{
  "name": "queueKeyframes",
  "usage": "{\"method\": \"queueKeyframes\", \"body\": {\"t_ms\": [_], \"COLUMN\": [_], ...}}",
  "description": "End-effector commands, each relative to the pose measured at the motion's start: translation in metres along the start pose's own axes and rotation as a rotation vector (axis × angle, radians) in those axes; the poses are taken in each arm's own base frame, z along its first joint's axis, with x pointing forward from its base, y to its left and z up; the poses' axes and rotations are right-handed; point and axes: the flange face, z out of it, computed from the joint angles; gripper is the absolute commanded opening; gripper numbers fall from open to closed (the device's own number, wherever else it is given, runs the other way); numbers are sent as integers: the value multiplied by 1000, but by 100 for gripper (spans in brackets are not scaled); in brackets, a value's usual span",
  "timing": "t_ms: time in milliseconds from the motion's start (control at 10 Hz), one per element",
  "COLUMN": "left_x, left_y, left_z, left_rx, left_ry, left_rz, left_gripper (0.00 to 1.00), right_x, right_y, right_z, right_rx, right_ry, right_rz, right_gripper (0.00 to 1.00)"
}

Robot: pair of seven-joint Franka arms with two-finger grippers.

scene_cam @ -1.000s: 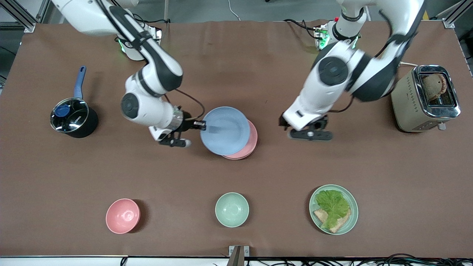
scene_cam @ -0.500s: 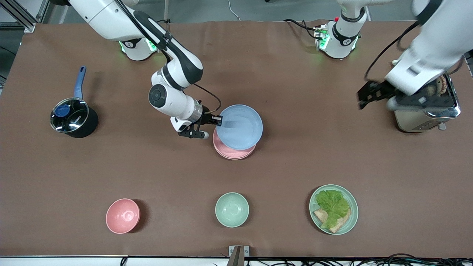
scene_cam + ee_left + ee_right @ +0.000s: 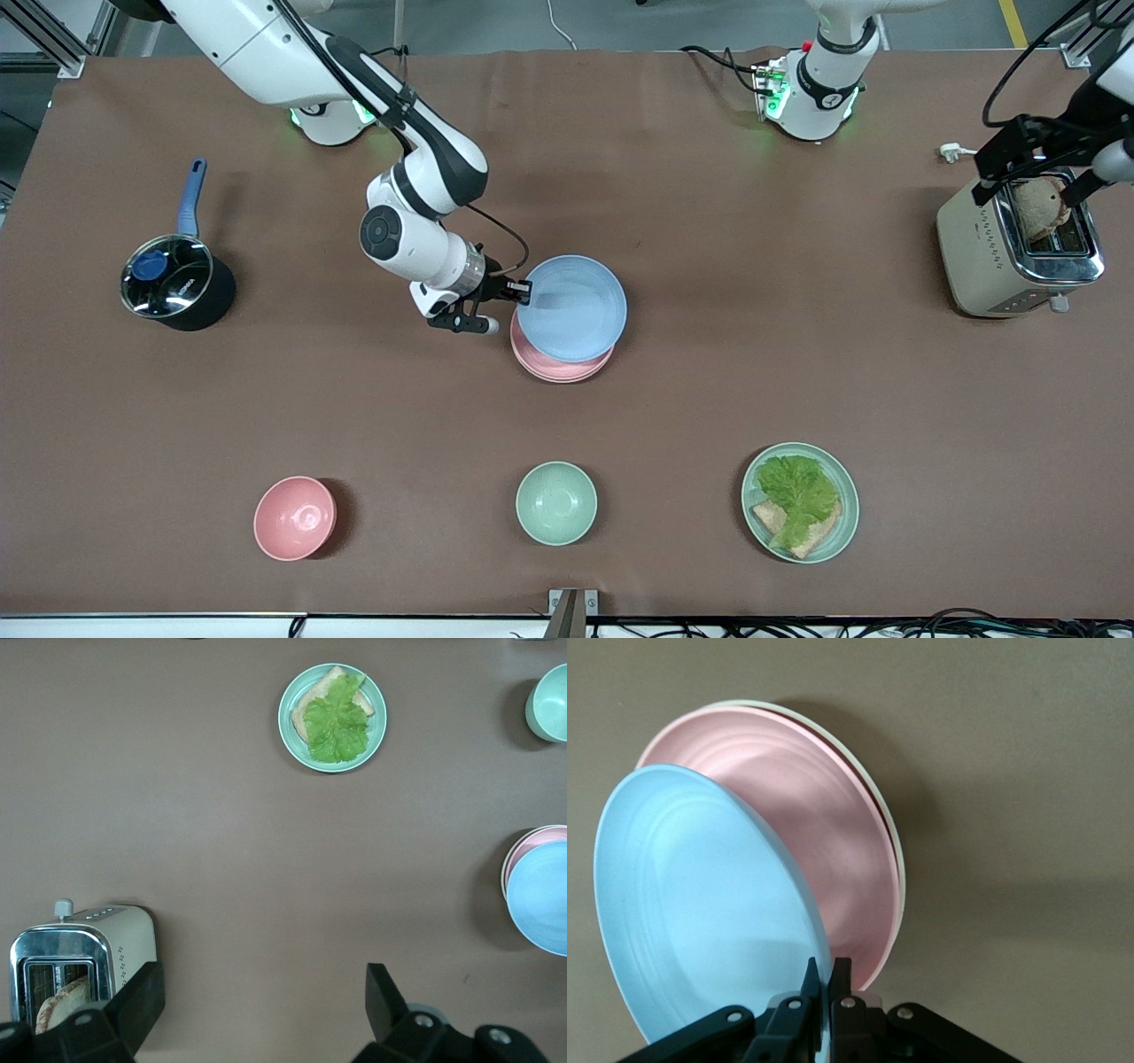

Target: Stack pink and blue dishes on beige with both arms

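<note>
1. You are looking at a stack that is nearly complete: the pink plate (image 3: 562,361) is already lying on the beige plate (image 3: 873,788), which is showing only as a thin cream rim under the pink one in the right wrist view.
2. The blue plate (image 3: 571,307) is not yet resting flat. It is hanging tilted over the stack, overlapping most of the pink plate, with its rim clamped between the fingers of the right gripper (image 3: 523,291).
3. What is left, judging from this: you are waiting for the blue plate to be centred, lowered onto the pink plate and released.
4. The left gripper (image 3: 1032,173) is over the toaster (image 3: 1019,239), well apart from the stack toward the left arm's end of the table. In the left wrist view its fingers (image 3: 381,997) are standing wide apart and holding nothing. This arm is still moving up and away from the stack.
5. You are counting, taking the stack as the landmark:
   - three stacking plates: one beige, one pink, one blue;
   - one pink bowl (image 3: 295,518), one green bowl (image 3: 556,502) and one green plate (image 3: 841,535) carrying lettuce and bread, all nearer to the front camera than the stack;
   - one lidded saucepan (image 3: 177,283), toward the right arm's end of the table from the stack;
   - one toaster.
</note>
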Motion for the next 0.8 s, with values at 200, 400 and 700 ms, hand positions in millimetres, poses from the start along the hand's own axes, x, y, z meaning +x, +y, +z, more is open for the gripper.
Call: {"method": "queueKeyframes", "body": {"t_ms": [200,400,700], "left_x": [8,9,8], "left_y": [-21,-19,-9], "left_z": [18,18,25], "left_rx": [-19,-17,-21], "left_ry": [-63,-63,-86], "left_rz": [-27,-35,-30], "left_gripper": [100,100,100], "right_x": [-2,22,29], "right_y": [2,4,22], "right_z": [-13,-91,-218], "right_rx": [-6,-102,-381], "right_ry": [28,44,188], "right_rz": [-13,-55,-109], "right_gripper": [100,100,100]}}
